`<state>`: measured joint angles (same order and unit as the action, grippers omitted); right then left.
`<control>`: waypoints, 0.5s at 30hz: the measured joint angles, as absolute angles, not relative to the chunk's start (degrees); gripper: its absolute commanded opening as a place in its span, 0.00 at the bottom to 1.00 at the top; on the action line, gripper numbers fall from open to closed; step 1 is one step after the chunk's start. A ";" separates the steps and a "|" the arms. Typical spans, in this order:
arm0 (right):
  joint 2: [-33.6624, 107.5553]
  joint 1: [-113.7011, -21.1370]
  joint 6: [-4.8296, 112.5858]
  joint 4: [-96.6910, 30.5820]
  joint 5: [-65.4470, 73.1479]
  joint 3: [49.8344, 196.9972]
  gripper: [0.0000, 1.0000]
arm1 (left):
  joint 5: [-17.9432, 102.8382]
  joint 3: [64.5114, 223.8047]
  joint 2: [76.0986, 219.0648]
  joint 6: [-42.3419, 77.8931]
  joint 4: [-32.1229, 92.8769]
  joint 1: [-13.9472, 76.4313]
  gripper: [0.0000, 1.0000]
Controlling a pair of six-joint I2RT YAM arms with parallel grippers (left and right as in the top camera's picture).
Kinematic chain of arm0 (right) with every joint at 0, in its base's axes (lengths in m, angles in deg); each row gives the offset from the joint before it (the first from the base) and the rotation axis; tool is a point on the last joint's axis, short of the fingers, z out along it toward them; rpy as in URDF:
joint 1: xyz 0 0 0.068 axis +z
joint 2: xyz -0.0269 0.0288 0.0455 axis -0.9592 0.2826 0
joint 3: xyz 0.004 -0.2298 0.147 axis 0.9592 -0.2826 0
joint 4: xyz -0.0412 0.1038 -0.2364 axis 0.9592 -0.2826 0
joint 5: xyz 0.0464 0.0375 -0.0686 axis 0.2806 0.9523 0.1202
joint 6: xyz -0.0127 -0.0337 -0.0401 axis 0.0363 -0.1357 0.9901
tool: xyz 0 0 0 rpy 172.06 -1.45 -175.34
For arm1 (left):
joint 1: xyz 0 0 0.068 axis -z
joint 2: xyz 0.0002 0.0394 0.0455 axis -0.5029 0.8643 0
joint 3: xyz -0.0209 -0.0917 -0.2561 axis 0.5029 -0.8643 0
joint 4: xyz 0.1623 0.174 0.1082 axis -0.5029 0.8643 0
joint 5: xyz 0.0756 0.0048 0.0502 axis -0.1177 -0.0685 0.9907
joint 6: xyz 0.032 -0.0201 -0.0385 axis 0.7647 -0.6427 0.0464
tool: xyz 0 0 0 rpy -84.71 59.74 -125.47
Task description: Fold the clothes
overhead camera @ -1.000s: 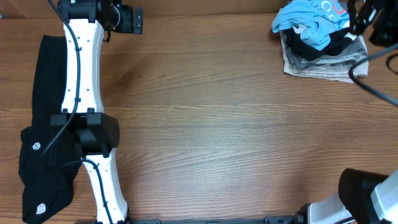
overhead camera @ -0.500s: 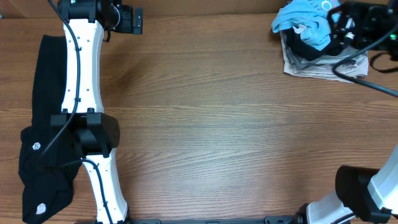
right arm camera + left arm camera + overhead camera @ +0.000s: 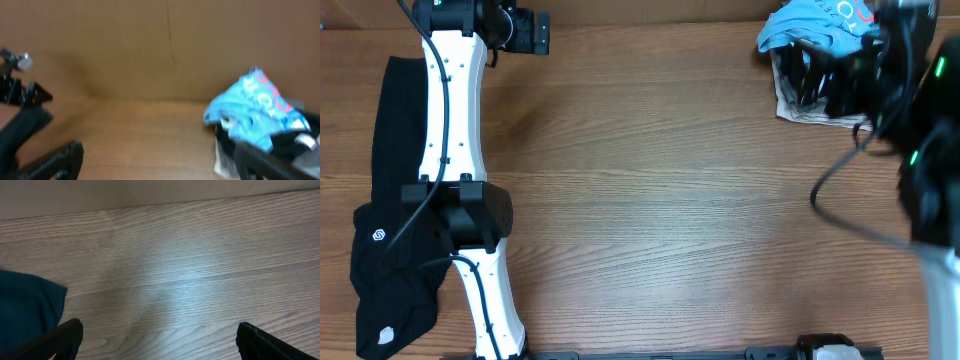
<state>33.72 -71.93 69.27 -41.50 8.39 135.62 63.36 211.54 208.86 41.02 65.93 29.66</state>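
Observation:
The clothes lie in two places. A long black garment [image 3: 396,150] with a small white logo [image 3: 378,235] lies along the table's left edge, partly under my left arm. A crumpled light blue T-shirt [image 3: 812,20] with white and red lettering tops a pile at the back right, over black and grey cloth; it also shows in the right wrist view [image 3: 255,112]. My left gripper [image 3: 528,32] [image 3: 160,345] is open and empty over bare wood at the back left. My right gripper [image 3: 162,162] is open and empty, raised, with the pile ahead to its right.
The right arm [image 3: 920,150] is blurred and covers the table's right side and part of the pile. A dark cloth corner [image 3: 25,310] lies left of the left fingers. A brown cardboard wall [image 3: 165,45] stands behind the wooden table [image 3: 660,200].
The right arm has swung from the back right corner forward and downward and now looms blurred over the right side. The left arm and both garments have not moved.

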 measured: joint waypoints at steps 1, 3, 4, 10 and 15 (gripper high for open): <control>30.68 -71.93 68.89 -37.92 8.34 130.18 1.00 | 63.36 211.54 208.86 41.02 65.97 29.66 1.00; 24.78 -71.93 68.13 -30.64 8.36 119.69 1.00 | 63.39 211.54 208.86 41.02 65.93 29.66 1.00; 21.72 -71.93 67.71 -27.05 8.36 114.27 1.00 | 63.36 211.54 208.86 41.02 65.95 29.66 1.00; 3.52 -71.93 64.76 -6.53 8.32 83.91 1.00 | 63.36 211.54 208.86 41.02 65.95 29.66 1.00; -10.82 -71.93 63.23 4.97 8.15 64.59 1.00 | 63.36 211.54 208.86 41.02 65.95 29.66 1.00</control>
<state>-10.82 -71.93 63.23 4.97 8.15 64.59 63.36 211.54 208.86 41.02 65.95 29.66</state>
